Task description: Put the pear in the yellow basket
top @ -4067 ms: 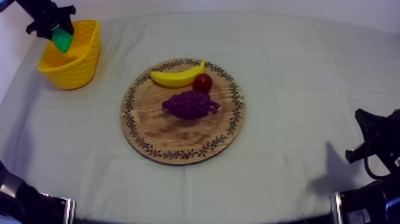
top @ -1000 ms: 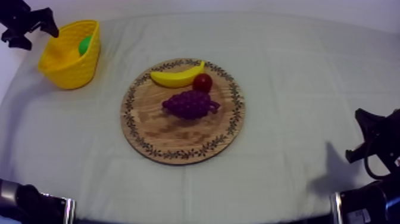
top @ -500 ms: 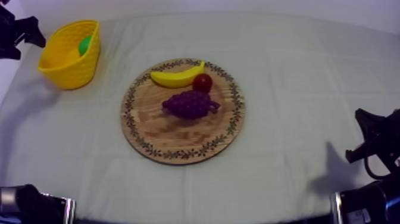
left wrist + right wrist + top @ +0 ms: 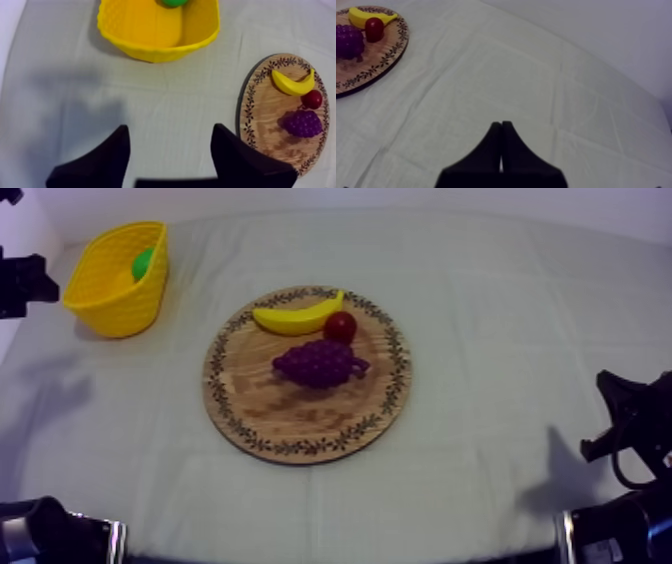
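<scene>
green toy pear (image 4: 144, 264): smooth, bright green, rounded; partly hidden by the rim, it lies inside the yellow lattice-walled basket (image 4: 112, 300), against its wall
yellow lattice-walled basket: upright at the table's left side, well apart from the round wooden board with a patterned rim (image 4: 232, 426)
board's load: yellow toy banana (image 4: 295, 316), small red fruit (image 4: 340, 326) just beside it, purple bunch of grapes (image 4: 318, 363)
left gripper (image 4: 171, 129): fingers spread wide, nothing between them, above the grey-white cloth (image 4: 150, 100) near the basket
right gripper (image 4: 501, 124): fingers pressed into a narrow wedge, empty, well apart from the board
</scene>
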### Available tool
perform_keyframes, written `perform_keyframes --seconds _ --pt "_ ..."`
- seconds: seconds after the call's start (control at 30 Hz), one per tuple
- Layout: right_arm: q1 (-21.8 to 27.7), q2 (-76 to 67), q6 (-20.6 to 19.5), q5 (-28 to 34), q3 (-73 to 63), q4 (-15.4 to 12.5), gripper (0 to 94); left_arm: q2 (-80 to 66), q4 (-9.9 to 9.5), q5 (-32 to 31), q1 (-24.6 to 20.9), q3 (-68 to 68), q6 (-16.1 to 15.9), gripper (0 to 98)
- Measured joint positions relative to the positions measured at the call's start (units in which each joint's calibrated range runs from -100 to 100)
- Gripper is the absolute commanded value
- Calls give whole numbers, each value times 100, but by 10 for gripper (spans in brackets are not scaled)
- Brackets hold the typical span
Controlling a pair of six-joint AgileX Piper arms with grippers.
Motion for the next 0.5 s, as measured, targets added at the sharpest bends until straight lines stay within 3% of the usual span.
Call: perform_keyframes --seconds 0.13,0.5 --pt "0 0 0 0 0 0 2 -522 95 -260 -101 555 -139 469" --pt "0 0 0 0 0 0 2 -1613 167 -761 98 1157 -105 336"
